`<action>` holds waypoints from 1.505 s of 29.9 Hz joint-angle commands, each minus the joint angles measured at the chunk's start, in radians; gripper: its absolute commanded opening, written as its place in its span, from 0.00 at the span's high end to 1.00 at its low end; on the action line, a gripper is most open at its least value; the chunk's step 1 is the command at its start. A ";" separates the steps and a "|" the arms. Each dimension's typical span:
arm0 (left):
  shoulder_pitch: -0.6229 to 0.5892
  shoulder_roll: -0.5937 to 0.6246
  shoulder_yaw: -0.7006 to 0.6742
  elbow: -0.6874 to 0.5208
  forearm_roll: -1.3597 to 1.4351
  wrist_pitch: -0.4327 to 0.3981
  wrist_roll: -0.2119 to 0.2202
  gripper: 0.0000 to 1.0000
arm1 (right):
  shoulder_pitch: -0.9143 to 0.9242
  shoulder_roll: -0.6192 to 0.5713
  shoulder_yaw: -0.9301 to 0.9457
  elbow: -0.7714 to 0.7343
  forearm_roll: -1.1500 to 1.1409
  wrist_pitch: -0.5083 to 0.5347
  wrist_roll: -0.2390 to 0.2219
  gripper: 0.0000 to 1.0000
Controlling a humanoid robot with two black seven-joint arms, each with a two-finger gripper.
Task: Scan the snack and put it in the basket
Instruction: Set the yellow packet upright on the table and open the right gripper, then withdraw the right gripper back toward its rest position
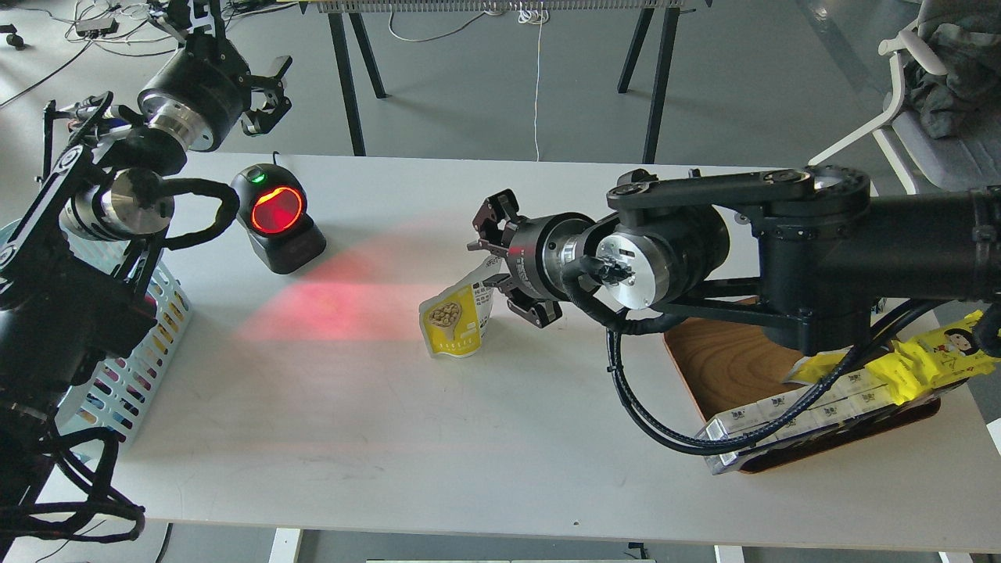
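Two grippers up: my right gripper (500, 262) is open around the snack's top edge, pouch standing on the table, face toward the scanner (278, 219) well left. Left gripper (264, 100) spread, idle beyond the scanner.

Both arms matte black, chunky cylindrical joints with brushed silver collars. Right gripper (500, 262): black angular fingers, silver disc with dark centre hub behind them, corrugated black cable looping behind that. Left gripper (266, 94): black fingers, silver ring behind, black sleeved cable loop further back.
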 commanded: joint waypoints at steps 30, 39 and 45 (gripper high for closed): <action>0.008 0.709 0.190 -0.580 0.159 -0.184 0.003 0.00 | -0.428 -0.637 0.617 -0.380 -0.046 0.552 0.140 0.01; 0.074 0.741 0.204 -0.799 0.451 -0.207 -0.002 0.00 | -0.614 -0.578 0.702 -0.511 -0.042 0.945 0.293 0.01; 0.097 0.730 0.255 -0.799 0.720 -0.225 -0.008 0.00 | -0.710 -0.552 0.746 -0.511 -0.039 0.977 0.379 0.01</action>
